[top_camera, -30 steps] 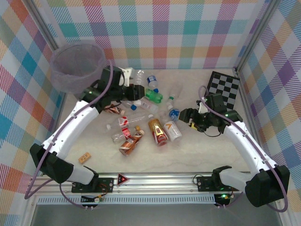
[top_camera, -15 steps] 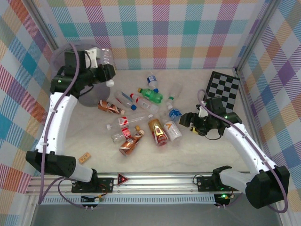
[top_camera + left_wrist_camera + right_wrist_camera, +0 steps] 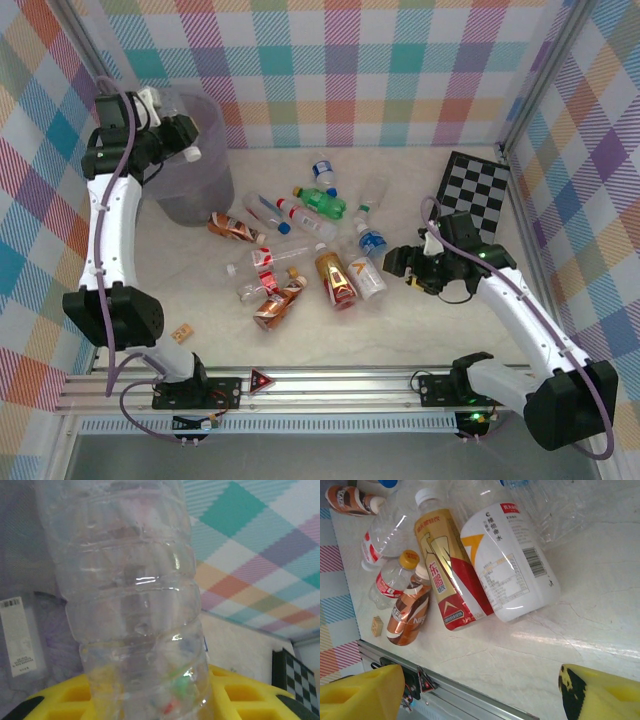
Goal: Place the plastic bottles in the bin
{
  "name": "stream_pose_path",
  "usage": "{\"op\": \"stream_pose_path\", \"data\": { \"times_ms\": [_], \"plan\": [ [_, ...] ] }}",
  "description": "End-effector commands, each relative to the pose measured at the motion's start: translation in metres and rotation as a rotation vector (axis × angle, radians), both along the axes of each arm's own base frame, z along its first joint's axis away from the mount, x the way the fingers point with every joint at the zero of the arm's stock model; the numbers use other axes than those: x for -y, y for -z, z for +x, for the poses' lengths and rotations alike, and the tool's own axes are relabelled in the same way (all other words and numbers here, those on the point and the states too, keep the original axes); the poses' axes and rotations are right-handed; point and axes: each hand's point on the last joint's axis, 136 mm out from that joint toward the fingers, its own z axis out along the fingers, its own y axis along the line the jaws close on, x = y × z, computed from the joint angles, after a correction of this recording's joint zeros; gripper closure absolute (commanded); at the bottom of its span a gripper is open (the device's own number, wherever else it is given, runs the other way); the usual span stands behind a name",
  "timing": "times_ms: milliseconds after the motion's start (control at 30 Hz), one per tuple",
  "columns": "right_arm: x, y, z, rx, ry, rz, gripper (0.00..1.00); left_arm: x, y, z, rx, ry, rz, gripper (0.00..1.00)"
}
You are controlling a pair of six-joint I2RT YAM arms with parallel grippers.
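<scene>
The bin (image 3: 195, 188) stands upright at the far left of the bench (image 3: 400, 330). Its translucent wall and the arm above it hide whatever is inside, so I cannot tell its contents.

The left arm is raised high, its forearm reaching toward the far left corner. The left hand (image 3: 150, 700) sits over the bin's mouth and pinches a clear bottle (image 3: 130, 595). In the wrist view that bottle runs from the bottom of the frame to the top, with its lower end between the yellow fingers (image 3: 250, 695) and the bin's wall just behind it.

The other plastic bottles (image 3: 337, 281) lie on their sides in a loose cluster mid-bench, pointing in many directions. A white-labelled bottle (image 3: 507, 562) and a gold-and-red one (image 3: 447, 575) lie side by side and touching, long axes parallel.

The right arm stretches low over the bench toward this cluster. The right hand (image 3: 482, 692) is spread with nothing between its fingers, just beside the white-labelled bottle.
</scene>
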Motion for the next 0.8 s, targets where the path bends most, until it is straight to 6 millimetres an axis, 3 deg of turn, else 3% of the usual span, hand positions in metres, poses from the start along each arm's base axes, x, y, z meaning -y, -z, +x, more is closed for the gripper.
{"op": "stream_pose_path", "data": {
  "times_ms": [0,233,333,567,767],
  "plan": [
    [0.005,0.007,-0.010,-0.016,-0.010,-0.022,0.19,-0.024,-0.026,0.016,0.084,-0.067,0.036,1.00],
    [0.008,0.014,-0.015,-0.035,0.001,-0.028,0.19,-0.048,-0.020,0.039,0.055,-0.120,0.096,1.00],
    [0.008,0.015,-0.016,-0.037,0.003,-0.026,0.19,-0.053,-0.007,0.052,0.024,-0.122,0.117,1.00],
    [0.010,0.016,-0.020,-0.036,0.007,-0.030,0.19,-0.067,0.045,0.067,-0.133,-0.114,0.214,1.00],
    [0.010,0.021,-0.021,-0.047,0.010,-0.029,0.19,-0.059,0.093,0.071,-0.251,-0.040,0.243,0.97]
  ]
}}
